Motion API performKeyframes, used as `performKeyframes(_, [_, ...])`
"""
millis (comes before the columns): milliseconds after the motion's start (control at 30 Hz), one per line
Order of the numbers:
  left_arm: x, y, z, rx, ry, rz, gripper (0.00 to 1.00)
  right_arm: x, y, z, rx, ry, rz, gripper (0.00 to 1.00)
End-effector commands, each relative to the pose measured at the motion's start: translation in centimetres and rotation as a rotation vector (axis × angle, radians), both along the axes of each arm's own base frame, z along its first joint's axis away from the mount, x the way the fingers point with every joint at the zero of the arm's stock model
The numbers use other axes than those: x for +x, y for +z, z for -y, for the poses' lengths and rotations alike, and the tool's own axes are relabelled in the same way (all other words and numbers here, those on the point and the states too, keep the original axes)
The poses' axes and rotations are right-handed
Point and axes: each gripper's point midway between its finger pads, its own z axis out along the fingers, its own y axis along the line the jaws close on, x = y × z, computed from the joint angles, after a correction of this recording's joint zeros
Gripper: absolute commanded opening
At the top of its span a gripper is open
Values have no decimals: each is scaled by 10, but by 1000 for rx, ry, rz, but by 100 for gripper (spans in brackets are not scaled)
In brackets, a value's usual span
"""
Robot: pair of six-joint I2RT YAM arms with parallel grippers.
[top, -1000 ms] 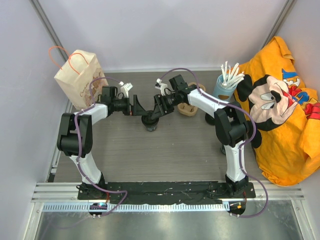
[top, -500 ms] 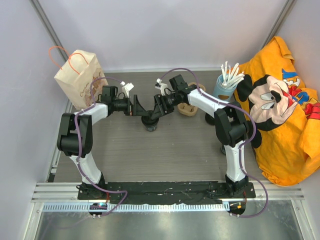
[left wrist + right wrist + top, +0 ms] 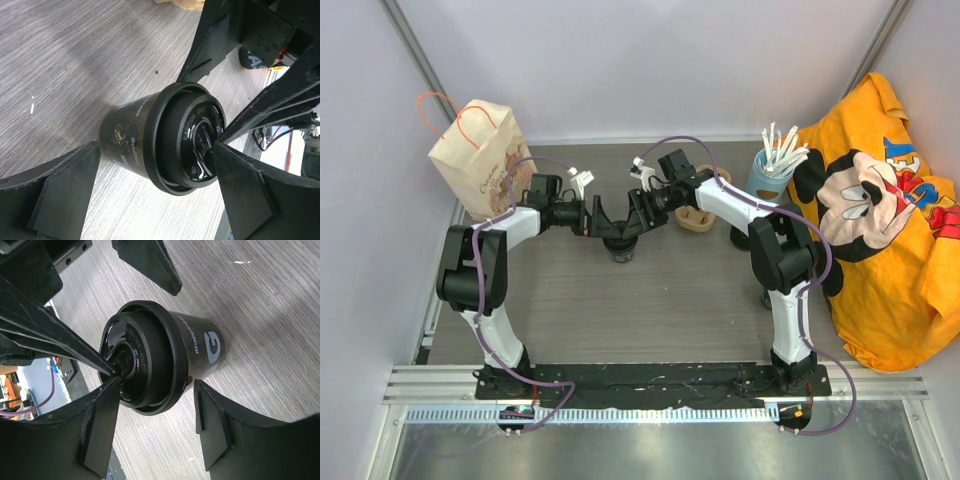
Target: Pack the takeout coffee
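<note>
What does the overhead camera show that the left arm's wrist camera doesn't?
Only overhead: the paper bag, the blue cup of white sticks and the orange Mickey Mouse cloth. Only the left wrist: CAUTION HOT embossed on the lid and the word coffee printed on the side. Both: the black takeout coffee cup on the table, with the left gripper and right gripper either side.

Two robot arms faced each other over the grey bench (image 3: 620,320). The left tool (image 3: 608,222) had its fingers spread, the right tool (image 3: 633,218) was just opposite, and a black coffee cup (image 3: 621,251) stood directly beneath both. A cardboard carrier (image 3: 698,219) lay just behind the right tool. A paper bag (image 3: 475,150) stood well behind the left tool, and an orange cartoon cloth (image 3: 890,260) was heaped far beyond the right tool.
</note>
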Motion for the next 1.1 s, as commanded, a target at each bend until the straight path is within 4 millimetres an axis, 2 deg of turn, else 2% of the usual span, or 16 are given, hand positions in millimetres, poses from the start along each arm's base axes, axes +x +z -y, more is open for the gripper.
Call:
performKeyframes(0, [3,-5,2,23,-2,7,100,6,23,-6,34,7,73,64])
performKeyframes(133, [-1,-18,-2,53,0,-24,100,6,23,-6,35,7,71,64])
performKeyframes(300, [-3,-30,-5,83,0,-42,95,6,23,-7,38,7,68,64])
performKeyframes(467, [-1,-33,-4,83,-3,-55,92,7,23,-7,38,6,68,64])
performKeyframes(567, [-2,-37,-1,59,-19,-87,86,7,24,-7,39,6,69,64])
performKeyframes(700, [-2,-39,2,41,-44,-112,73,8,34,-8,72,18,65,64])
performKeyframes(967, [-7,-38,3,30,-62,-120,67,19,55,6,149,4,38,64])
performKeyframes(1067, [-7,-38,3,31,-70,-117,62,23,55,13,153,-11,31,64])
